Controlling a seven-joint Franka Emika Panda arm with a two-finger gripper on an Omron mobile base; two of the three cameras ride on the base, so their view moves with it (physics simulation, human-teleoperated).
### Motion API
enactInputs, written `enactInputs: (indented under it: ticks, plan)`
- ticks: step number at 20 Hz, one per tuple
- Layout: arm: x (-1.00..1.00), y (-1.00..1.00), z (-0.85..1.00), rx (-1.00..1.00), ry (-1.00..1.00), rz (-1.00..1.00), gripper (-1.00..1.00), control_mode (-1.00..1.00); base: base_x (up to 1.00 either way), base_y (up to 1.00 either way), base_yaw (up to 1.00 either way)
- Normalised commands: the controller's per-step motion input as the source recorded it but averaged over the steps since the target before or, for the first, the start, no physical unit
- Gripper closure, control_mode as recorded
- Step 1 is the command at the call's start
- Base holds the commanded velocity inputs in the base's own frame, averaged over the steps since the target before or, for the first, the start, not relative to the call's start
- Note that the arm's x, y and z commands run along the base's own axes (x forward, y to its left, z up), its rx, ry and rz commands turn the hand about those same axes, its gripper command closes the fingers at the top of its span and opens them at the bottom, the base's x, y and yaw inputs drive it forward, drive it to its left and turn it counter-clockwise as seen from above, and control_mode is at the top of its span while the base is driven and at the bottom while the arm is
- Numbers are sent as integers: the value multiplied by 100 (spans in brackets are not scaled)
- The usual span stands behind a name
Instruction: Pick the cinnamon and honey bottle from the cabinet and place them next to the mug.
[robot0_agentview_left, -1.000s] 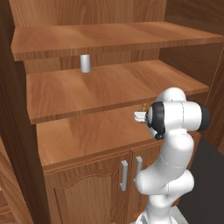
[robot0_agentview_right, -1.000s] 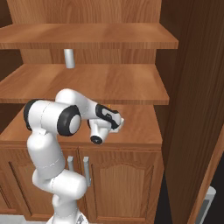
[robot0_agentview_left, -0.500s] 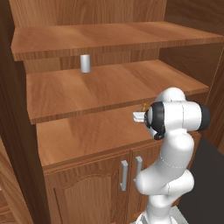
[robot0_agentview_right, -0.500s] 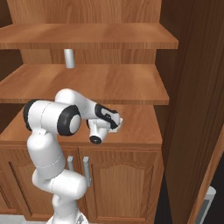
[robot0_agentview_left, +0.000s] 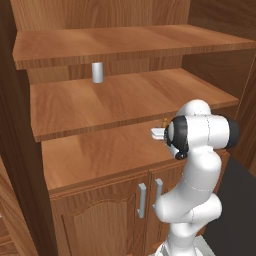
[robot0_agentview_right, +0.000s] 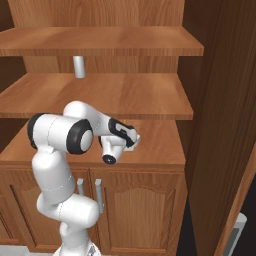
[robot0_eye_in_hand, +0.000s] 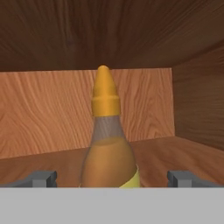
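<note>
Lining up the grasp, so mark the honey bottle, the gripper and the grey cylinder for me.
honey bottle (robot0_eye_in_hand: 107, 162): hand view, amber body below the neck.
gripper (robot0_eye_in_hand: 113, 178): hand view, midway between the open fingertips.
grey cylinder (robot0_agentview_left: 97, 72): left base view, middle of its side.

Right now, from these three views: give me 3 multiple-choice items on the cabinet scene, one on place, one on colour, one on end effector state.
1. Where does the grey cylinder stand?
A. on the middle shelf, toward the back
B. on the floor
C. on the top shelf

2. What colour is the honey bottle cap?
A. blue
B. yellow-orange
C. white

3. How is the end effector set?
A. shut on the bottle
B. shut, away from the bottle
C. open, one fingertip on each side of the bottle

Answers: 1 A, both base views show it standing there under the top shelf. 2 B, the hand view shows the pointed cap. 3 C, the fingertips stand wide apart from the bottle.
</note>
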Motion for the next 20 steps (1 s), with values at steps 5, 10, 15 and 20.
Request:
enactInputs:
  ticks: [5, 10, 15, 20]
  plan:
    - [9, 0, 0, 0, 0, 0, -100, -100, 0, 0, 0]
    - [10, 0, 0, 0, 0, 0, -100, -100, 0, 0, 0]
    - [6, 0, 0, 0, 0, 0, -100, -100, 0, 0, 0]
    - [1, 0, 0, 0, 0, 0, -100, -100, 0, 0, 0]
